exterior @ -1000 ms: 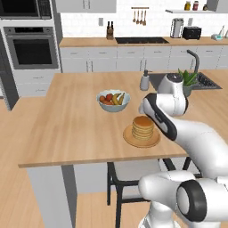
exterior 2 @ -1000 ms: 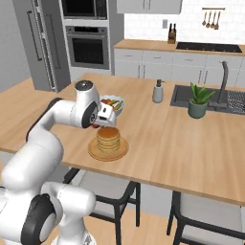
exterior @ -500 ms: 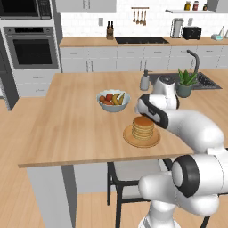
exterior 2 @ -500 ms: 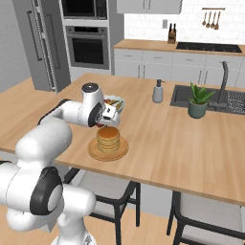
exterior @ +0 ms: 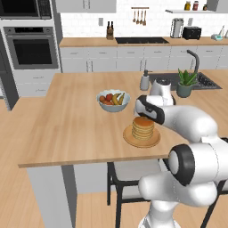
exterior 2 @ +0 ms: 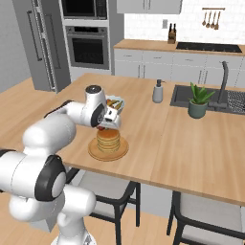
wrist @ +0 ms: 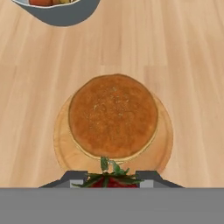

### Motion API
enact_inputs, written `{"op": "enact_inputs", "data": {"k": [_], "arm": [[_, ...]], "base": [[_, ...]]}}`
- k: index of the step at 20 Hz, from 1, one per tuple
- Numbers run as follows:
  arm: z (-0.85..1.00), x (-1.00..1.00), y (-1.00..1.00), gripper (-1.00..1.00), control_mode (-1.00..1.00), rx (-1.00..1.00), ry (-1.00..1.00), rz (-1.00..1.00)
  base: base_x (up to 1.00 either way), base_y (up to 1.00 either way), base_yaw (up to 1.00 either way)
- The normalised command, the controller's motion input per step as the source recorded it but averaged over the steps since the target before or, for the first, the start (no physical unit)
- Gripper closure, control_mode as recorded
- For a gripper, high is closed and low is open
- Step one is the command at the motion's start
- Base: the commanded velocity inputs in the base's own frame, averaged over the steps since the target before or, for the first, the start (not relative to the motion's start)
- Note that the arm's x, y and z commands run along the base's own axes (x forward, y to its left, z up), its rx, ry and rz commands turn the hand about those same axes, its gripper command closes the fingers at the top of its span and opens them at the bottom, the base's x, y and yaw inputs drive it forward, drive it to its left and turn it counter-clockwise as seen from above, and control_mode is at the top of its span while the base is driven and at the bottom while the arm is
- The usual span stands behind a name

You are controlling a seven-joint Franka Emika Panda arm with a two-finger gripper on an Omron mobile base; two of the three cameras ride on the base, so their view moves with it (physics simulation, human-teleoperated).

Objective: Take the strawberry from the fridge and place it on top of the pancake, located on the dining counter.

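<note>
While I hover beside the pancake (wrist: 113, 116) | gripper (wrist: 111, 179) pinching strawberry (wrist: 109, 180) | release off-centre, berry rolls off.

Pancake (exterior: 143, 127) stack on dining counter (exterior: 71, 124), fruit bowl (exterior: 113, 100) just behind, arm beside it.

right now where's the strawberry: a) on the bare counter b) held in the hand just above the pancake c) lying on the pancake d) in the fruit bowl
b: the strawberry sits between the tips of the hand, at the near edge of the pancake, not yet on it.
</note>
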Motion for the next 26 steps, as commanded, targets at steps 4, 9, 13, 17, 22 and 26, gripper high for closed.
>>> {"op": "enact_inputs", "data": {"k": [4,9,13,17,22,26], "arm": [[-0.1,0.17,0.0,1.0,-1.0,0.0,0.05,0.0],[-0.17,0.3,0.0,1.0,-1.0,0.0,0.05,0.0],[-0.21,0.09,0.0,1.0,-1.0,0.0,0.08,0.0],[-0.19,0.19,0.0,1.0,-1.0,0.0,0.13,0.0],[-0.06,0.17,0.0,1.0,-1.0,0.0,0.04,0.0],[0.0,0.14,0.0,1.0,-1.0,0.0,0.0,0.0]], "base": [[0.0,0.0,0.0],[0.0,0.0,0.0],[0.0,0.0,0.0],[0.0,0.0,0.0],[0.0,0.0,0.0],[0.0,0.0,0.0]]}}
